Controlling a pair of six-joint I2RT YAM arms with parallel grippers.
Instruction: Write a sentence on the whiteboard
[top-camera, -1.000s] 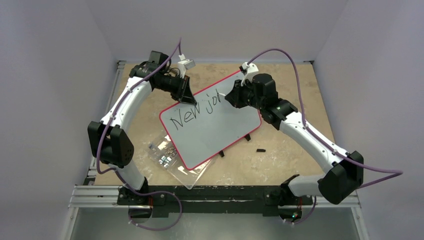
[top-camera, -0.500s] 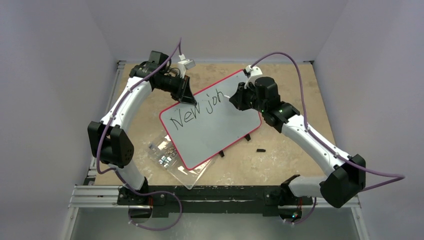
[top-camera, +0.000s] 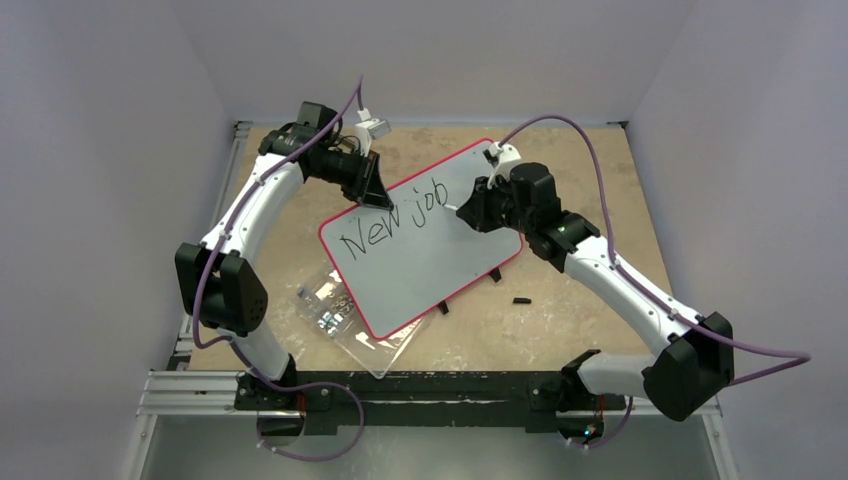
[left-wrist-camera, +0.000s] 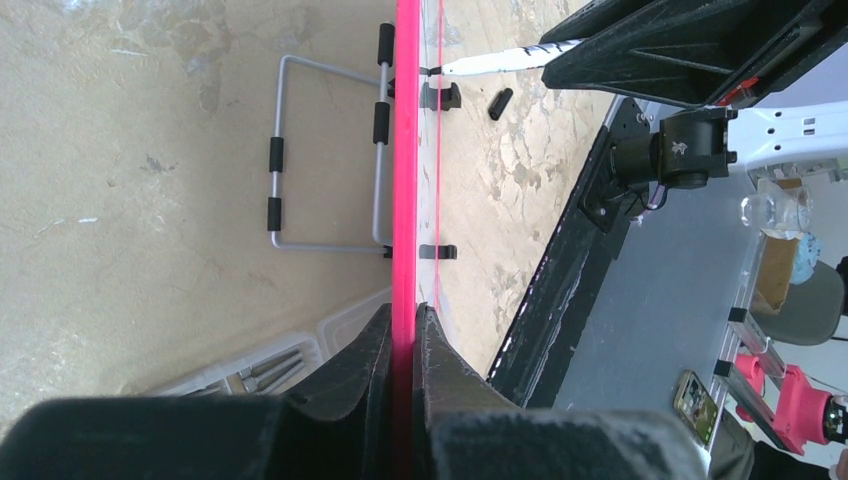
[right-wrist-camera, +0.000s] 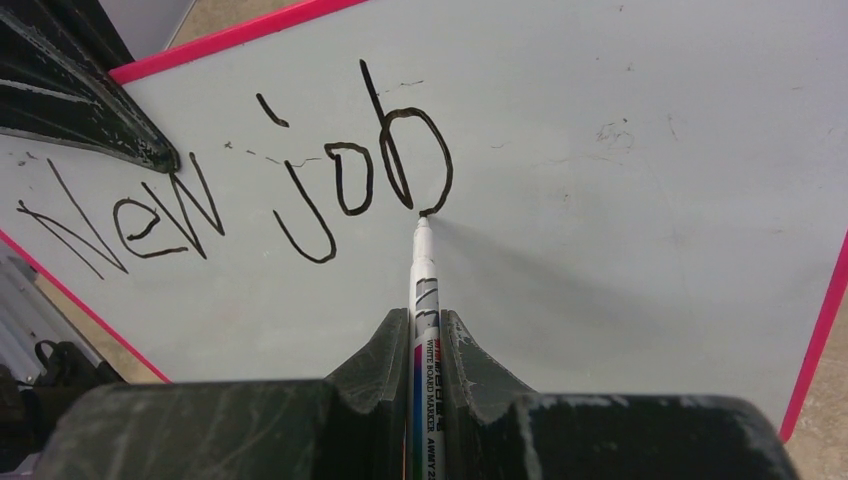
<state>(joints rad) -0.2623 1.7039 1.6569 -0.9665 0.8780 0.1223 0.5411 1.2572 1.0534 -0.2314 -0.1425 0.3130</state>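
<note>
Gripping a marker, right gripper had its tip on "New job"; left gripper clamped the whiteboard rim.

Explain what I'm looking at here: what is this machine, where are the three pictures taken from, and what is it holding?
Two white robot arms stand bolted side by side at a table's near edge. One picture looks down from above and behind them; the other two come from cameras on each wrist. The left pincer is shut on the red rim of the whiteboard, steadying it. The right pincer is shut on a marker, its tip touching the board at the end of "job". So far the sentence reads "New job". A clear plastic box of screws lies partly under the board, and a small black cap lies on the table.
</note>
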